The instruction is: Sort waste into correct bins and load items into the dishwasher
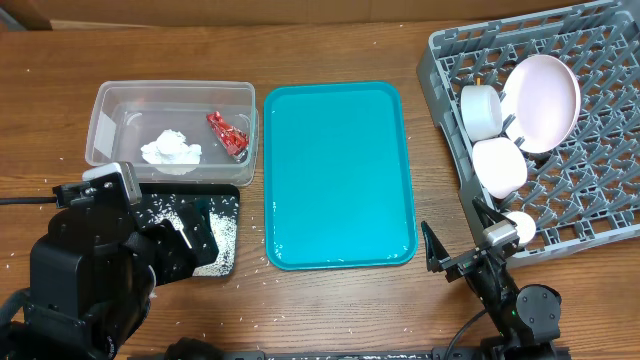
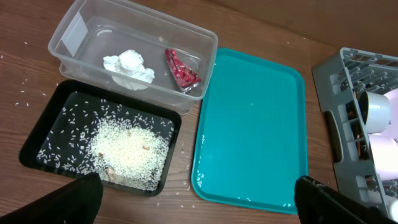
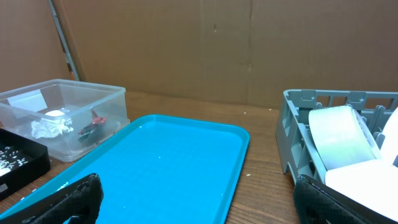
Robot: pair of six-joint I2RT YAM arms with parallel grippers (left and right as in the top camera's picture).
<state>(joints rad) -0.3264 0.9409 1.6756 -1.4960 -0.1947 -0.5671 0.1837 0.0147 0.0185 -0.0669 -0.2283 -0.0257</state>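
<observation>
The clear tub (image 1: 100,120) at the back left holds the white tissue wad (image 1: 170,150) and the red wrapper (image 1: 228,133). The black tray (image 2: 37,143) in front of it holds a heap of rice (image 2: 134,152). The grey dish rack (image 1: 600,210) at the right holds the white plate (image 1: 545,100), two bowls (image 1: 482,110) (image 1: 500,165) and a small cup (image 1: 520,228). I cannot make out the chopsticks. My left gripper (image 2: 202,205) is open and empty above the black tray's near edge. My right gripper (image 3: 202,205) is open and empty, above the table between the teal tray and the dish rack's near left corner.
A large teal tray (image 1: 340,175) lies between the bins and the rack, with a few rice grains on it. Loose grains dot the wooden table round the black tray. A cardboard wall stands behind the table.
</observation>
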